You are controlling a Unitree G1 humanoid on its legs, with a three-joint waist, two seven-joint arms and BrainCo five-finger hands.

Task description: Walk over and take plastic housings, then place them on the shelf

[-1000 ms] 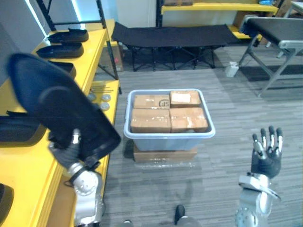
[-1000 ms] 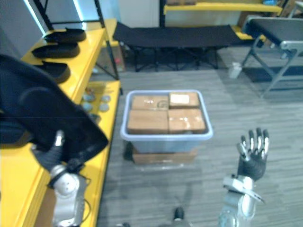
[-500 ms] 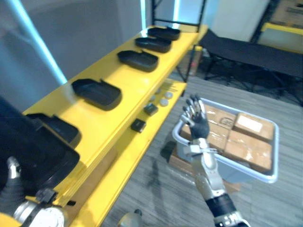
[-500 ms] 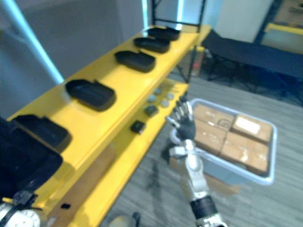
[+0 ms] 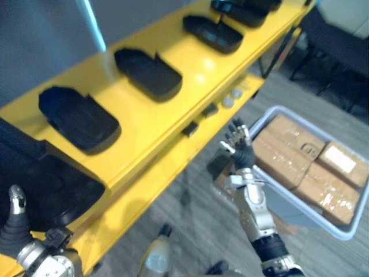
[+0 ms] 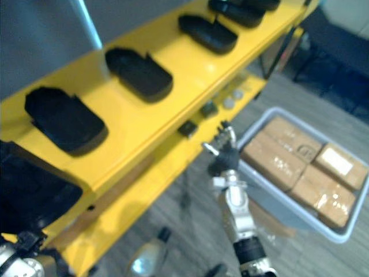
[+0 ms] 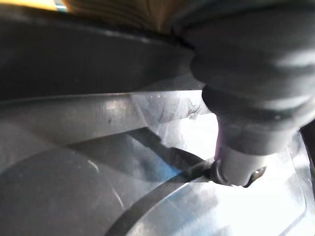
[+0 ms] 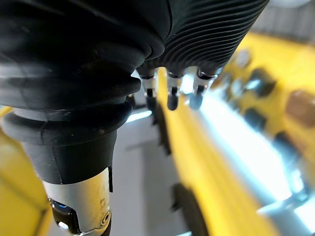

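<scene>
My left hand (image 5: 12, 234) is at the lower left, shut on a large black plastic housing (image 5: 40, 184) that it holds in the air above the yellow shelf (image 5: 190, 63). The housing's glossy dark shell (image 7: 74, 147) shows very close in the left wrist view, with the thumb (image 7: 246, 142) pressed on it. Three more black housings (image 5: 78, 118) (image 5: 147, 72) (image 5: 213, 32) lie in a row on the shelf top. My right hand (image 5: 241, 151) is raised in the middle, open with fingers (image 8: 170, 93) straight and holding nothing.
A grey plastic bin (image 5: 323, 222) packed with cardboard boxes (image 5: 300, 161) stands on a cardboard box on the grey floor at the right, beside the shelf. Small dark and round parts (image 5: 209, 108) lie on the lower yellow shelf level. More housings sit at the shelf's far end (image 5: 248, 6).
The camera has swung further over the shelf, so the row of housings now lies nearer. My left hand still holds its housing low at the left; the right hand stays raised and open.
</scene>
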